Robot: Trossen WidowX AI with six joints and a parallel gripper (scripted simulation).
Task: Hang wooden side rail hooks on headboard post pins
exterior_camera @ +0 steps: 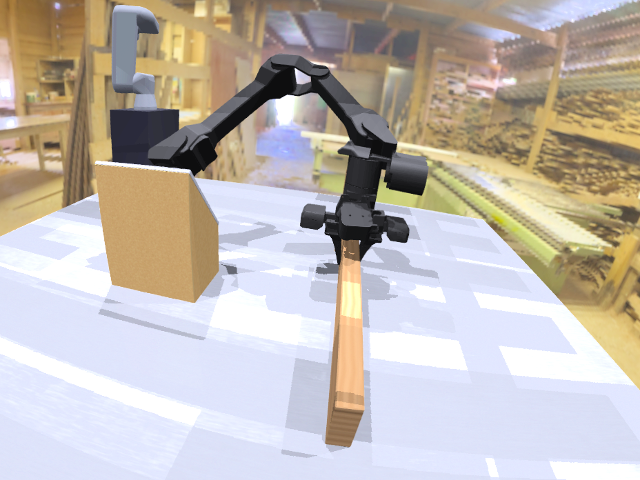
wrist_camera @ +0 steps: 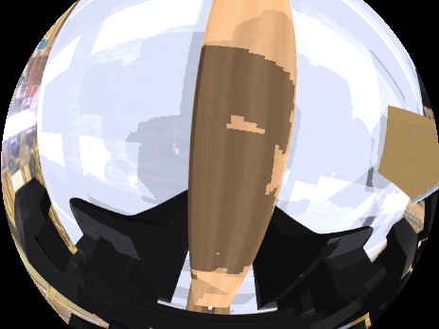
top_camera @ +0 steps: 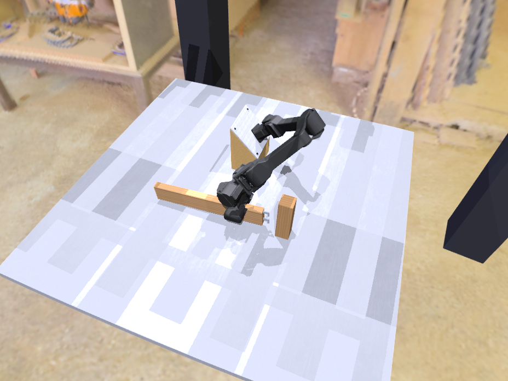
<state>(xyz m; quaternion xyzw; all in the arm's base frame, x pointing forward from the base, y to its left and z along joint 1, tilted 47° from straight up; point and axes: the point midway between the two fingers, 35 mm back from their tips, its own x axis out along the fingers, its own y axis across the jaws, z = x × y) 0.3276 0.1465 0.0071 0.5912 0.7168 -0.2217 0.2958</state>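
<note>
The wooden side rail (top_camera: 176,194) (exterior_camera: 350,356) (wrist_camera: 241,142) is long and light brown. My gripper (top_camera: 242,211) (exterior_camera: 350,257) (wrist_camera: 225,192) is shut on the rail near its hooked end, one finger on each side. The two steel hooks (top_camera: 266,217) stick out of that end towards the headboard post (top_camera: 284,217), with a small gap between them in the top view. The post stands upright. Its slot and pins do not show, and the post is hidden in the exterior view. The rail's far end is at or very close to the table.
A brown block with a slanted white top (top_camera: 247,130) (exterior_camera: 150,232) stands behind the rail, carrying the arm's base; its side also shows at the right in the wrist view (wrist_camera: 409,151). The table (top_camera: 135,328) (exterior_camera: 247,413) has patchy shadows. Dark pillars stand beyond its edges.
</note>
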